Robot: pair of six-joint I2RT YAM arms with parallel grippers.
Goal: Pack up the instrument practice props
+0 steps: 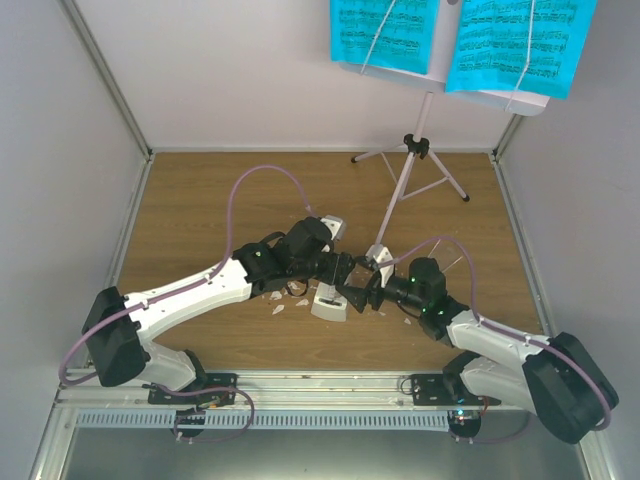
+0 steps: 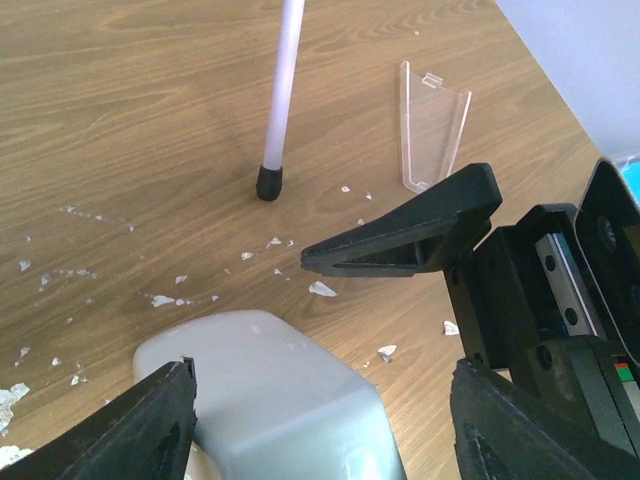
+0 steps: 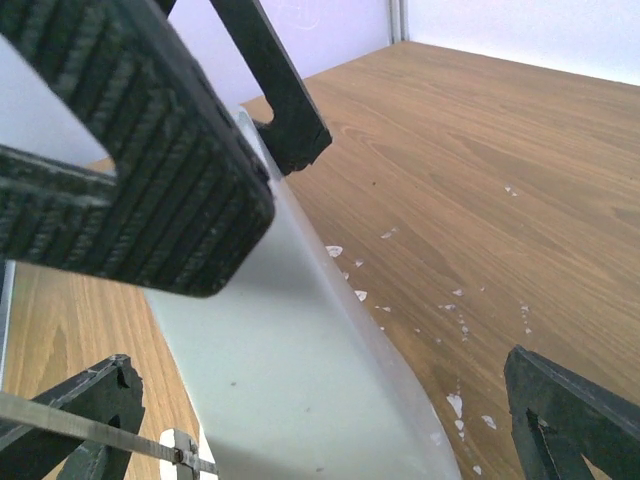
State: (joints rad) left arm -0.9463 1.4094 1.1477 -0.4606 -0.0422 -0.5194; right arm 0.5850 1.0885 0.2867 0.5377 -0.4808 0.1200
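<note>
On the brown wooden table (image 1: 200,200), the pale pink-white tripod music stand (image 1: 412,165) holds the cyan sheet-music pages (image 1: 385,35) at the far edge. The small white pyramid metronome (image 2: 280,400) sits toward the near edge. The left gripper (image 2: 335,400) and the right gripper (image 3: 320,400) both have their fingers apart around it, and neither clamps it. If both close at once, I think they may collide or push it out sideways.
</note>
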